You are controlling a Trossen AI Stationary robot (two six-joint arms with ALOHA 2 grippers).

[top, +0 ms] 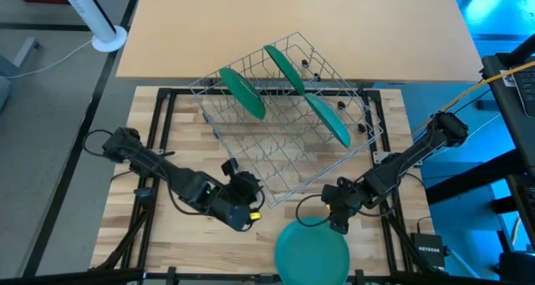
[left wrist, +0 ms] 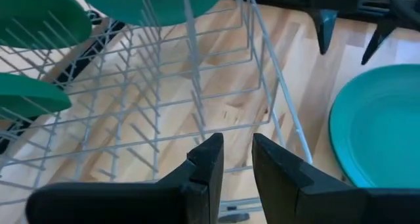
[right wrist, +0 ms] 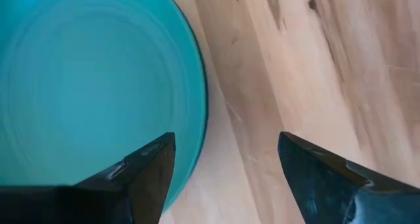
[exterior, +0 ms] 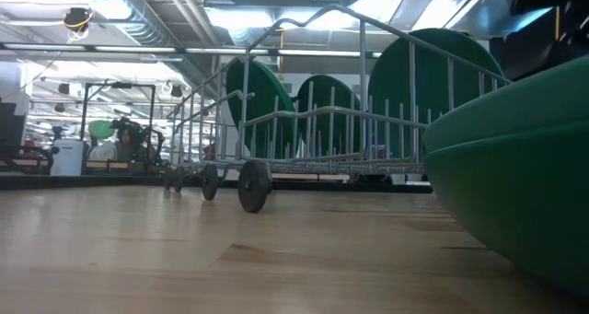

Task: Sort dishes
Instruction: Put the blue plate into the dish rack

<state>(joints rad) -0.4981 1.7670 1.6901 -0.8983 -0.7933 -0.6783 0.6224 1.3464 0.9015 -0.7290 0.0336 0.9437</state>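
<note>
Three green plates stand on edge in the wire rack [top: 288, 126], well beyond both arms' fingers: one [top: 242, 93] at the rack's left end, one [top: 285, 68] near its middle, and one [top: 328, 119] toward its right end. A fourth plate [top: 311, 250] lies flat on the wooden table [top: 150, 243], at the table's near edge, just below and beside the right arm's fingers. The right gripper [top: 338, 221] hangs over the plate's rim with its fingers [right wrist: 147, 168] spread wide and empty; in the right wrist view one finger sits above the plate's edge and the other above bare wood, so the rim falls between them (neither finger can be seen touching it). The left gripper [top: 242, 206] sits close to the rack's near rail, which lies just ahead of its fingertips. Its fingers [left wrist: 209, 159] stand a narrow gap apart with nothing between them, and they point into the rack's rows of upright wire pegs. From the left wrist view the flat plate shows off to one side of those fingers, apart from them, with the right arm's two dark fingertips above it. In the low view the flat plate's rim looms large at the right, with the rack and its three upright plates behind it.
</note>
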